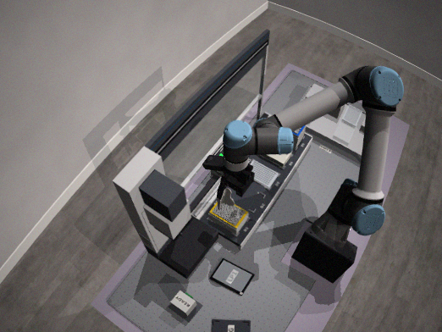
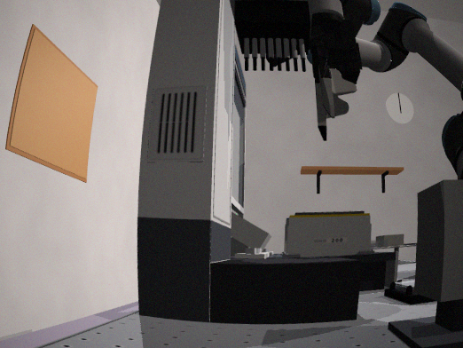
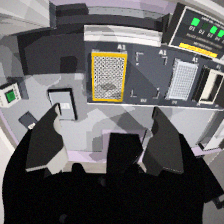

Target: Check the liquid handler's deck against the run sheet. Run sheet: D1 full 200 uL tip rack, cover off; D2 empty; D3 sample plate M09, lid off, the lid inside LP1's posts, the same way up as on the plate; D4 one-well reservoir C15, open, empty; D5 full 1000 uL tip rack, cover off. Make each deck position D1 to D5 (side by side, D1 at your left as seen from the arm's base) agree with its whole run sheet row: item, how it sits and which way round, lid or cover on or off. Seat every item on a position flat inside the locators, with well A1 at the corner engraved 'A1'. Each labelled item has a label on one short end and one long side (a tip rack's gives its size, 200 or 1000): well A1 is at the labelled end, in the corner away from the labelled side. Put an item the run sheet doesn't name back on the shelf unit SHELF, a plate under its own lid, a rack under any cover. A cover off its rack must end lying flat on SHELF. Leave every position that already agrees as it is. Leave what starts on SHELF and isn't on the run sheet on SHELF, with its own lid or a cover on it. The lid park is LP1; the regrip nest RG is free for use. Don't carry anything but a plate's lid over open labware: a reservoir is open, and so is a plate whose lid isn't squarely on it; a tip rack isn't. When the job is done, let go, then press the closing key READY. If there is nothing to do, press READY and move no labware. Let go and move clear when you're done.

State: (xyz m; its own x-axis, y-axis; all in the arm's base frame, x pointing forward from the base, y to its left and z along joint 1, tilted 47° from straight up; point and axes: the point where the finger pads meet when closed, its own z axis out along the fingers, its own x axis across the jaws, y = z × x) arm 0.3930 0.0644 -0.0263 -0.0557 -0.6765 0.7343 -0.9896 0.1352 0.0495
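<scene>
Gripper (image 3: 105,137): jaws wide apart, nothing between them, hanging high above the deck.
200 uL tip rack (image 3: 109,77): yellow-rimmed, uncovered, seated at the deck's left end.
Next position: bare locators.
Sample plate (image 3: 182,80): beyond that; lid apparently off.

A flat orange square panel (image 2: 51,105) hangs on the pale wall. A round white wall clock (image 2: 399,107) sits above an orange wooden shelf (image 2: 351,170) on black brackets.

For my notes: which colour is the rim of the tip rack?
Yellow; the tip rack shows best in the wrist view.
</scene>
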